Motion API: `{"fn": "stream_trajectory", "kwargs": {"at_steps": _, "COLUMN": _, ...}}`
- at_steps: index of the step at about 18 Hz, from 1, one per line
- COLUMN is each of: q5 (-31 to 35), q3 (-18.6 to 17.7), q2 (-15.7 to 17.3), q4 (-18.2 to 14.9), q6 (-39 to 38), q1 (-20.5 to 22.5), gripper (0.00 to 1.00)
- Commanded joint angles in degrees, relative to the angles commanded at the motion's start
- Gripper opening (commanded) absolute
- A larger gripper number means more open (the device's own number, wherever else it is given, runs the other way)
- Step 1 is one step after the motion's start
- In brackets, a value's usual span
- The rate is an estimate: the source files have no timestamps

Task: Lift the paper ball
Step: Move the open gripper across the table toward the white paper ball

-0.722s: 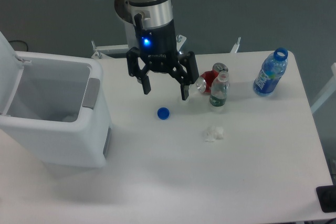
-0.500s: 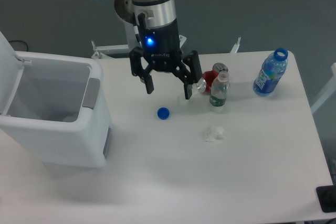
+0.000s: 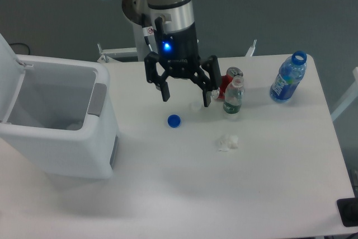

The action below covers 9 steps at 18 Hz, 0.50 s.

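Note:
The paper ball (image 3: 227,142) is a small crumpled white wad lying on the white table (image 3: 184,194), right of centre. My gripper (image 3: 186,98) hangs open above the table, up and to the left of the ball and well apart from it. Its two black fingers (image 3: 165,92) point down with nothing between them. A blue light glows on the gripper body.
A blue bottle cap (image 3: 174,120) lies just below the gripper. A tiny whitish cap (image 3: 195,106) sits near the right finger. A red can (image 3: 227,83) and a small clear bottle (image 3: 233,97) stand right of the gripper. A blue bottle (image 3: 288,77) stands far right. A white bin (image 3: 56,118) fills the left.
The gripper has shifted a little to the right, toward the can, staying open. The small whitish cap now shows beside its right finger.

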Motion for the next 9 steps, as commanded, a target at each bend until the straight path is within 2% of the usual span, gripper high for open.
{"fn": "stream_trajectory", "kwargs": {"at_steps": 6, "q5": 0.6, "q3": -6.1, "q2": -0.7, "q4": -0.2, "q6": 0.1, "q1": 2.7, "gripper": 1.00}}
{"fn": "stream_trajectory", "kwargs": {"at_steps": 9, "q5": 1.9, "q3": -6.9, "q2": -3.5, "q4": -0.3, "q6": 0.0, "q1": 3.5, "gripper": 1.00}}
